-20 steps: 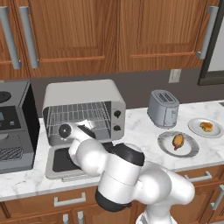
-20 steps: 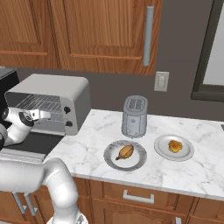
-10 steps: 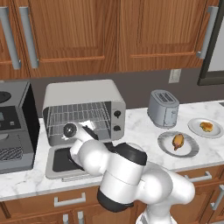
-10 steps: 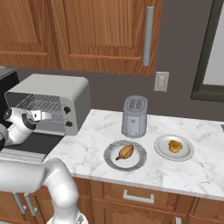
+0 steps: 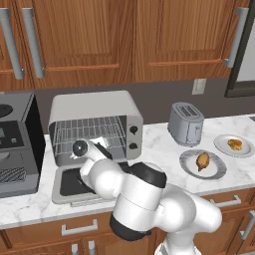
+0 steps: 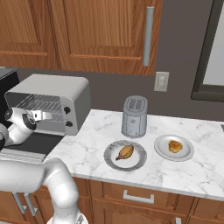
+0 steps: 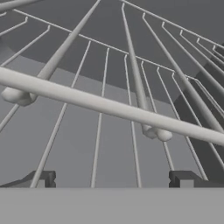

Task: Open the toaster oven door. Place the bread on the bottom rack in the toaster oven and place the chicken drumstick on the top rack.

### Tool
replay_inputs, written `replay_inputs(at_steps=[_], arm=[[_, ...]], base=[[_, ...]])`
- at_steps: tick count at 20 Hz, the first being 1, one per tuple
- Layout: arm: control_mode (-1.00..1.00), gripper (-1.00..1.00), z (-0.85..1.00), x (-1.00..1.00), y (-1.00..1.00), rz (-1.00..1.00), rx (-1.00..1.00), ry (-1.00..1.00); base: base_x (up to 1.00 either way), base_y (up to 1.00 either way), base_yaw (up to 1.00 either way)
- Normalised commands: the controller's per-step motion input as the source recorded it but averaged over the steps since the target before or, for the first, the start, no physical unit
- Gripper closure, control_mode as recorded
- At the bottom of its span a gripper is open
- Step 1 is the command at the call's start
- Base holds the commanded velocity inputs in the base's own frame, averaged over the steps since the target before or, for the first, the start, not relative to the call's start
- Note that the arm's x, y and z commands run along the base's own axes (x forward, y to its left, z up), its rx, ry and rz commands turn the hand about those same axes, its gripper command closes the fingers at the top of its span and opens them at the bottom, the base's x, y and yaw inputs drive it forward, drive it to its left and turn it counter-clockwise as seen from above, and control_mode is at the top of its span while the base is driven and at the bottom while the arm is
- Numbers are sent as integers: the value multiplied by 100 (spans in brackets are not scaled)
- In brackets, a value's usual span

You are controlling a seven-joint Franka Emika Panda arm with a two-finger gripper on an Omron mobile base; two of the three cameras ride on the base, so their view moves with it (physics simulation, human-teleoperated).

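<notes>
Door step looks done: the toaster oven door (image 5: 74, 184) lies dropped flat on the counter in front of the toaster oven (image 5: 94, 127), glass facing up, wire shelves exposed. Nothing loaded yet. The bread (image 5: 234, 144) sits on its own plate (image 5: 246, 151) at the far right, and the chicken drumstick (image 5: 202, 160) lies on a second plate (image 5: 216, 171) just beside it, nearer the oven; both well apart from the oven, w/ the silver toaster (image 5: 186, 123) behind the plates. So approx one of three steps finished, both food moves left.

The gripper (image 7: 112, 178) is at the oven mouth, over the open door, jaws spread wide, nothing between them. In the hand view its two dark tips straddle a view of wire bars close up, a thick front rail running across. Prob. one of the racks, but I can't tell whether top rack or bottom rack from that close. In the left base view two grids show behind the wrist, top rack (image 5: 87, 127) above, bottom rack (image 5: 112, 142) lower, partly hidden by the arm.

Surface: white marble-look counter (image 6: 197, 168), wood drawers under it w/ silver pulls. A dark coffee machine (image 5: 17, 144) stands left of the oven, close to it. Wood wall cabinets (image 5: 149, 40) w/ long bar handles overhead, dark grey backsplash, a wall outlet (image 6: 161, 81) above the toaster, a dark-framed panel at the right edge.
</notes>
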Motion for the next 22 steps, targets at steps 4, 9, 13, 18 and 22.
replay_inputs(at_steps=[4, 9, 13, 18, 22], arm=[[-100, -100, -15, 19, 9, 0, 19, -4], [-100, -100, -20, 14, 9, 0, 27, 0], [-100, -100, -28, 5, 13, -1, 29, 4], [-100, -100, -31, -6, 20, -1, 26, 12], [-100, -100, -32, -14, 20, -1, 24, 20]], base=[[0, 0, 0], [0, 0, 0], [0, 0, 0], [0, 0, 0], [0, 0, 0]])
